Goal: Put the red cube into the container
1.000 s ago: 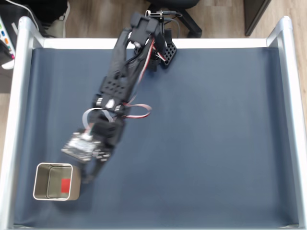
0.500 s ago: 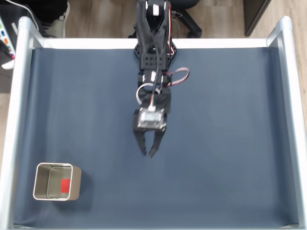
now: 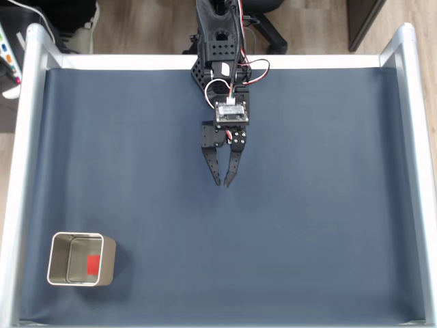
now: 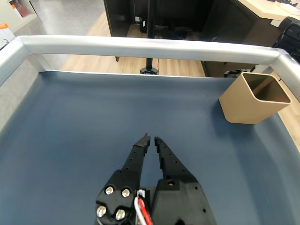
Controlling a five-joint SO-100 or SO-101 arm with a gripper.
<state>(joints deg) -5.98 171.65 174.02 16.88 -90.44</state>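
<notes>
With the red cube (image 3: 93, 264) already lying inside the container (image 3: 108, 262) at the lower left of the fixed view, little can go wrong; only a careless sweep of my arm toward that corner might tip it. My gripper (image 3: 223, 183) is nearly pressed together, empty, well apart. The cube looks plain, matte, bright red.

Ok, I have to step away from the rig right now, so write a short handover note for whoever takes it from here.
Gripper: empty, jaws nearly closed, hanging over the bare mat near the arm's base.
Red cube: already inside the container, which stands upright in the lower-left corner of the fixed view.
Done: the cube is in, the arm is clear of the tin.
Left: nothing on the placement itself; probably just park the arm.
</notes>
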